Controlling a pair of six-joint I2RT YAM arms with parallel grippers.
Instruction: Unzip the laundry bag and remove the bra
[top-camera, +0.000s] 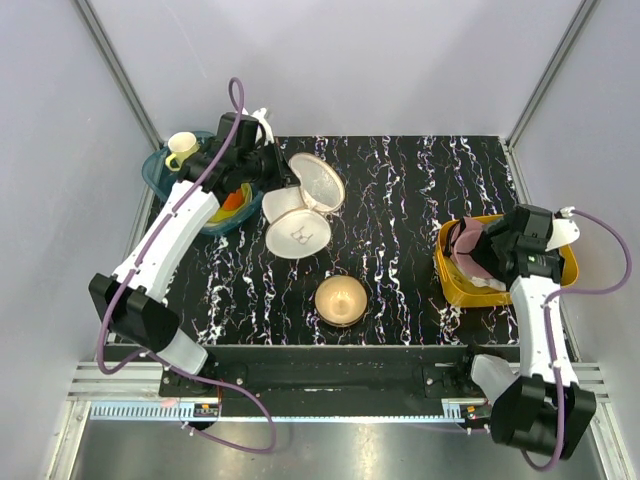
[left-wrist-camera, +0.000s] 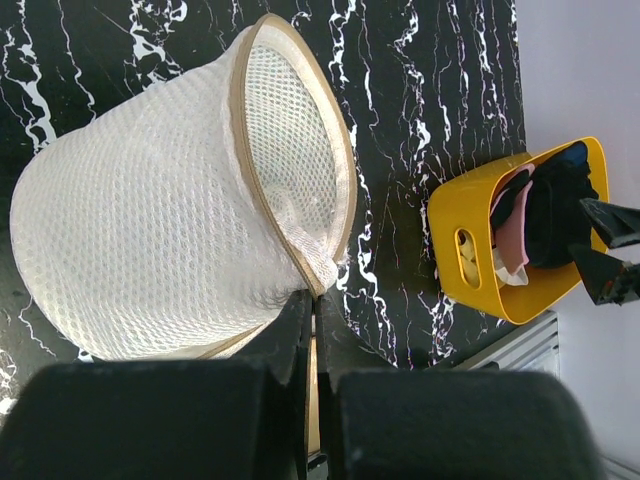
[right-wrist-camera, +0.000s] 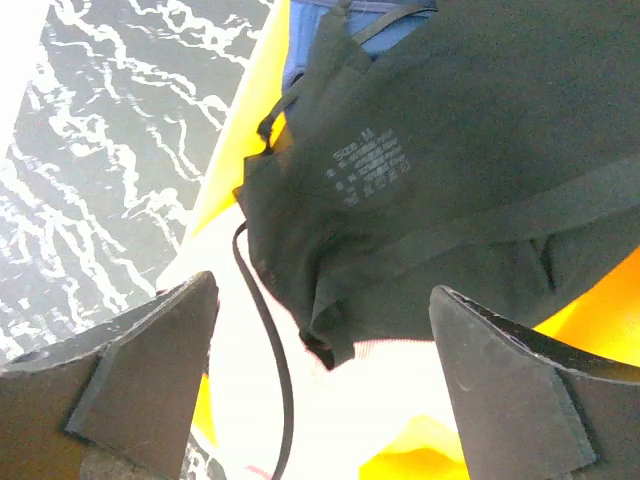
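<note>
The cream mesh laundry bag (top-camera: 296, 228) hangs from my left gripper above the back left of the table, a small dark drawing on its round face. A round mesh flap (top-camera: 320, 183) stands open at its far side. My left gripper (top-camera: 283, 172) is shut on the bag's tan rim (left-wrist-camera: 318, 268), with the mesh drum (left-wrist-camera: 140, 210) filling the left wrist view. The pink-mauve bra (top-camera: 466, 243) lies in the yellow basket (top-camera: 452, 285) at the right, also showing in the left wrist view (left-wrist-camera: 512, 228). My right gripper (top-camera: 487, 258) hangs open over the basket (right-wrist-camera: 320, 292), above a dark cloth (right-wrist-camera: 450, 150) and a washed-out pale garment (right-wrist-camera: 340, 400).
A round bronze bowl (top-camera: 341, 300) stands near the front middle. A teal bin (top-camera: 160, 178) with a yellow cup (top-camera: 182, 148) and orange items sits at the back left, beside my left arm. Grey walls close in the table on three sides.
</note>
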